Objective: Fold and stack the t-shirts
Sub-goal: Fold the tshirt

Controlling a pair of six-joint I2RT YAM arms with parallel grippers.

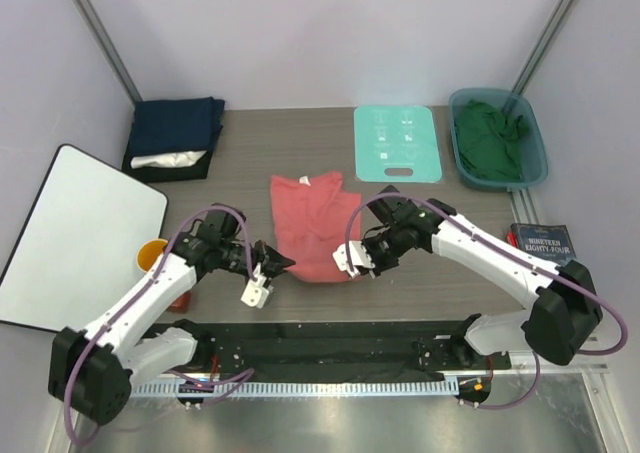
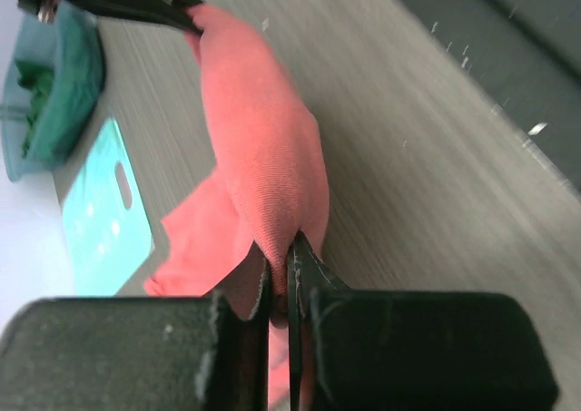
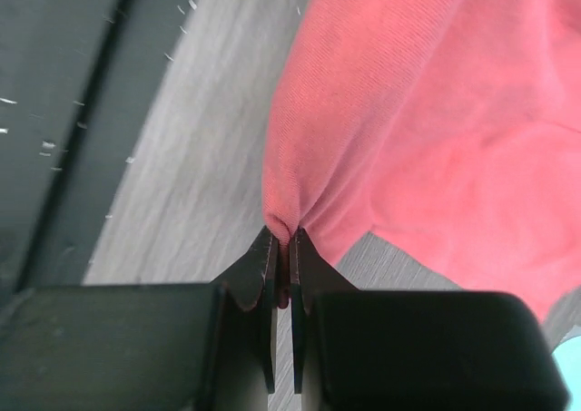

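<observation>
Your left gripper (image 2: 289,248) and right gripper (image 3: 283,239) are each clamped shut on a near corner of the soft coral-red t-shirt (image 1: 312,223), lying mid-table with its fold unfinished. Far left, a folded navy blue t-shirt (image 1: 180,123) tops a white t-shirt (image 1: 170,159). The dark green t-shirt (image 1: 488,143) waits crumpled in the teal plastic bin (image 1: 485,93), so you're roughly halfway, I'd judge

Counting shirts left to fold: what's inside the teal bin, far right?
Crumpled dark green cloth covers most of the floor of the bin. Whether that is one shirt or several cannot be told, and anything beneath it is covered.
</observation>
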